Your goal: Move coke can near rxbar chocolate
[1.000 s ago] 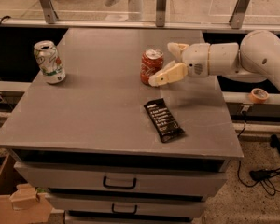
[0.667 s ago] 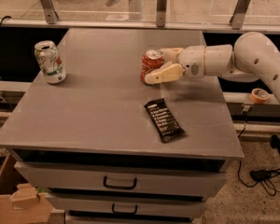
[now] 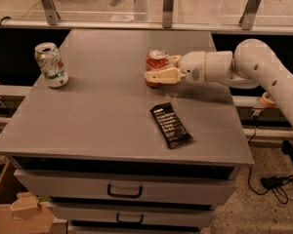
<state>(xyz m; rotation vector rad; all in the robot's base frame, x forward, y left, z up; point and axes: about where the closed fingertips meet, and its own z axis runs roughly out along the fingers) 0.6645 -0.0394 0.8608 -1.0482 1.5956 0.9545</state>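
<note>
The red coke can [image 3: 157, 62] stands upright on the grey table [image 3: 97, 116], right of centre. My gripper [image 3: 159, 69] reaches in from the right and is closing on the can, one finger [image 3: 161, 76] across its front and the other behind it. The can still rests on the table top. The rxbar chocolate [image 3: 170, 125], a flat black wrapper with white lettering, lies on the table in front of the can, about a can's height away from it.
A white and green can [image 3: 51, 65] stands near the table's left edge. My white arm [image 3: 263, 67] crosses the right edge of the table. Drawers [image 3: 124, 191] sit under the front edge. A cardboard box [image 3: 14, 208] is on the floor at the lower left.
My gripper has moved left from beside the can until its fingers are on either side of it, and they are narrowing onto it. The can and bar have stayed in place.
</note>
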